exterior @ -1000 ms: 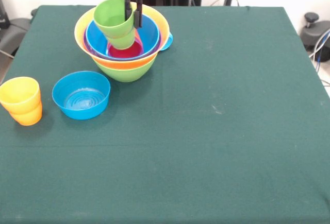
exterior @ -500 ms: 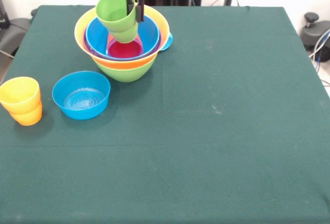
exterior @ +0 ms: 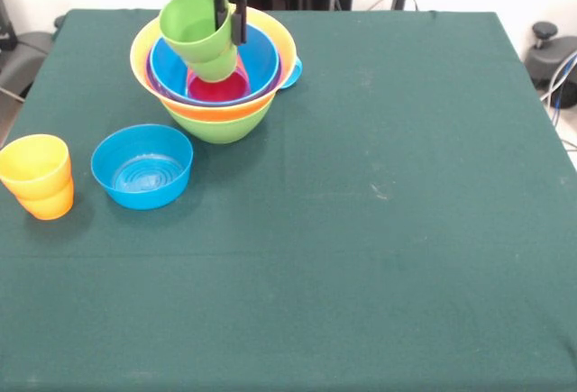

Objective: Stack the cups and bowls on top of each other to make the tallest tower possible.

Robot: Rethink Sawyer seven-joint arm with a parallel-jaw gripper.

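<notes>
One gripper point(exterior: 229, 15), at the far left of the table point(exterior: 379, 230), clenched on the rim of a green cup point(exterior: 195, 33): one finger inside the cup, one outside its right wall. Cup held over the tower point(exterior: 215, 77), tilted; mouth faces up and toward the near left, long axis leaning from upper left down to lower right, base aimed into the hollow of the pile.

Tower, from the base upward: lime bowl point(exterior: 219, 123), orange band, yellow bowl, purple edge, blue bowl point(exterior: 261, 66), with a pink-red inside at the bottom. A light blue piece point(exterior: 293, 71) shows at its right side; what it is cannot be told.

Judged progress: roughly half done. Several pieces nested; green cup not yet seated or let go.

Left to stack, both at the near left, well apart from the tower: small blue bowl point(exterior: 142, 166), upright, empty; yellow cup point(exterior: 34, 166) nested in an orange cup point(exterior: 50, 203), upright, mouths up, just left of that bowl.
</notes>
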